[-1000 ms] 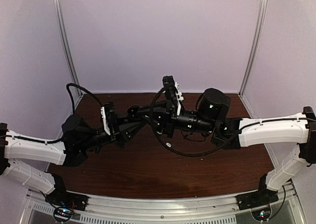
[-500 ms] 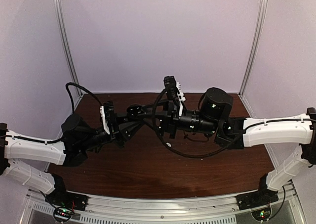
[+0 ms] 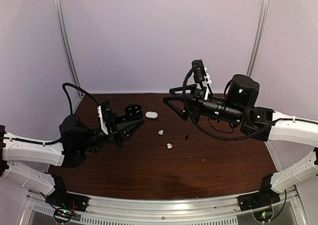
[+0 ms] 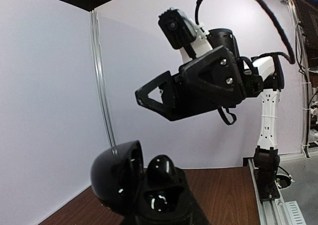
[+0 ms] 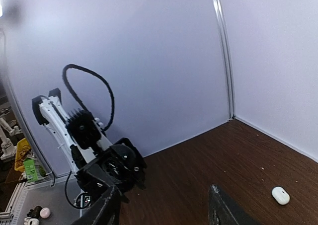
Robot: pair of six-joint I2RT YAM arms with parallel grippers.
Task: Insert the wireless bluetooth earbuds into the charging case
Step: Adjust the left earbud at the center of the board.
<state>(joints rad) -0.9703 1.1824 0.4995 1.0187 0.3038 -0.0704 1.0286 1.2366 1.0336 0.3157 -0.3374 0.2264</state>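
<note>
Loosely, two glossy white earbuds [image 3: 160,132] lie on the dark wood worktop [image 3: 213,170], below and between both tools, with a tiny dark piece [image 3: 187,136] nearer the right tool [image 3: 168,96], which hangs raised, fingers apart and empty. The left tool [image 3: 134,117] is clamped on an open black round case [image 3: 132,107], a white oval case [image 3: 151,114] just beside it. Pale lilac walls [image 3: 159,36] enclose the worktop.

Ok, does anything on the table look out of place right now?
Yes: a white earbud, a second white earbud and a small black piece lie scattered loose mid-table, outside any case. The open black case sits in the left gripper; the right gripper is open and empty.
</note>
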